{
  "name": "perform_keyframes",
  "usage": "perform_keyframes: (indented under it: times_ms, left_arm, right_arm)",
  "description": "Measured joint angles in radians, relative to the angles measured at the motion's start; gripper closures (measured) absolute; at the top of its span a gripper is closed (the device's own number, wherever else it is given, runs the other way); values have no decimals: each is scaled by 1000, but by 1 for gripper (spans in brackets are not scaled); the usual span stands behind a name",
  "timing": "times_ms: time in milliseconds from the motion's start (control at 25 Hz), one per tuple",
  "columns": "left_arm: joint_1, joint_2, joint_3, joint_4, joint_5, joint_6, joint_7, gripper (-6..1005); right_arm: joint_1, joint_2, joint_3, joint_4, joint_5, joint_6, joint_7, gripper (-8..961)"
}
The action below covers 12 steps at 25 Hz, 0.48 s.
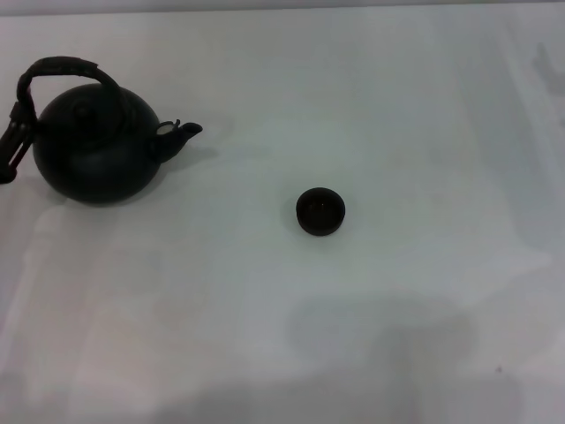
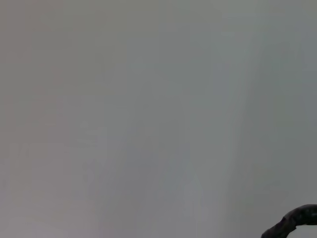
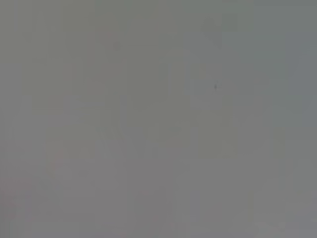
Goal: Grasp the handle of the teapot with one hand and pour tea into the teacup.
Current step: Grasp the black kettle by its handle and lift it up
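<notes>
The matte black teapot (image 1: 95,146) stands on the table at the far left, its short spout (image 1: 181,132) pointing right toward the teacup. Its arched handle (image 1: 66,66) rises over the knobbed lid. The small dark teacup (image 1: 320,211) sits alone near the table's middle, well to the right of the pot. A dark part of my left gripper (image 1: 11,146) shows at the left edge, close against the handle's left end. In the left wrist view only a dark curved piece, seemingly the handle (image 2: 293,223), enters one corner. My right gripper is out of view.
The pale white table (image 1: 397,106) fills all three views. The right wrist view shows nothing but that bare surface (image 3: 158,119). Soft shadows lie along the table's near edge.
</notes>
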<state>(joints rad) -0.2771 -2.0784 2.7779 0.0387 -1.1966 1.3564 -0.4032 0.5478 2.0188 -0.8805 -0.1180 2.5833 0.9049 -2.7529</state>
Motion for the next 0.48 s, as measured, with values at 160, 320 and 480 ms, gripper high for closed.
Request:
perform_keyframes:
  times_ms: [160, 320, 480]
  left_arm:
    - [-20, 2, 1, -4, 1, -23, 12, 123]
    - [-33, 1, 3, -4, 4, -54, 26, 124]
    - [-40, 1, 0, -3, 1, -83, 37, 124]
  right_arm:
    - [2, 0, 0, -1, 0, 0, 1, 112]
    - [0, 0, 0, -1, 0, 0, 4, 112]
    - [-1, -1, 0, -1, 0, 2, 6, 112]
